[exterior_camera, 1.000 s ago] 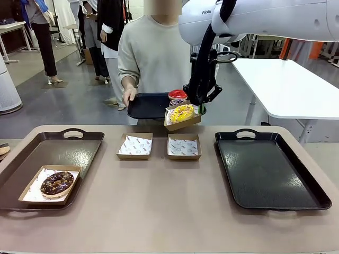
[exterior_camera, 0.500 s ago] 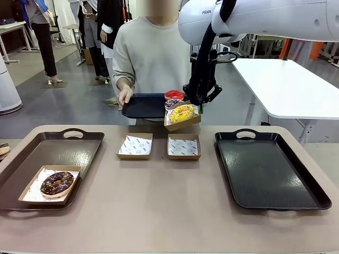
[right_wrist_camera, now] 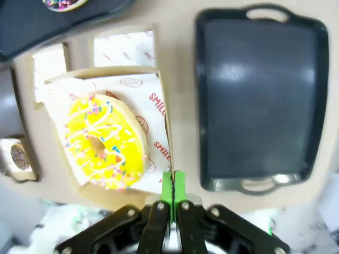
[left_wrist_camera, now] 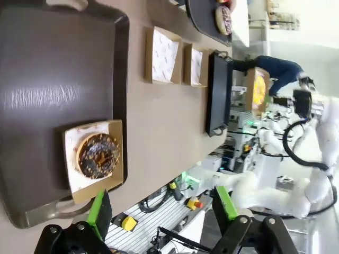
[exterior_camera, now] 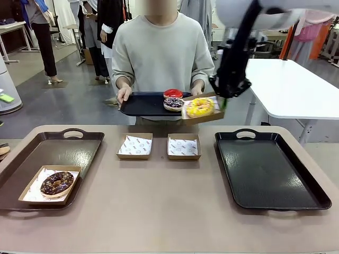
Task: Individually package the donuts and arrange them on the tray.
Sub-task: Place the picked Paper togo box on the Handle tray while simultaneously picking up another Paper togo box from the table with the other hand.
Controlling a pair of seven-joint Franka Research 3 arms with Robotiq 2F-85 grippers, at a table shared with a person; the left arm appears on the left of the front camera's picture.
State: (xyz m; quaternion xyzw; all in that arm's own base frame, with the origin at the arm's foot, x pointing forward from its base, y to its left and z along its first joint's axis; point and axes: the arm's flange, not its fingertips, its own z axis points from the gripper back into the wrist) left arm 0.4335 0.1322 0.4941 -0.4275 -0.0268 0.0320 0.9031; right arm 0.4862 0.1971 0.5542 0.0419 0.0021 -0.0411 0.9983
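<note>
Cardboard box (exterior_camera: pixel 197 119) with the yellow donut (exterior_camera: pixel 200 107) hangs in the air, icing up. It droops slightly away from our right claw (exterior_camera: pixel 224 100), which is clamped on its right edge above the table's far side, near the right tray (exterior_camera: pixel 265 169). Our left claw (left_wrist_camera: pixel 161 209) gapes wide above the chocolate donut (left_wrist_camera: pixel 97 155), which sits boxed on the left tray (left_wrist_camera: pixel 47 79).

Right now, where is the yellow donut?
Front view, right of centre: yellow donut in a box held aloft by the right gripper, beside the person's tray.
</note>
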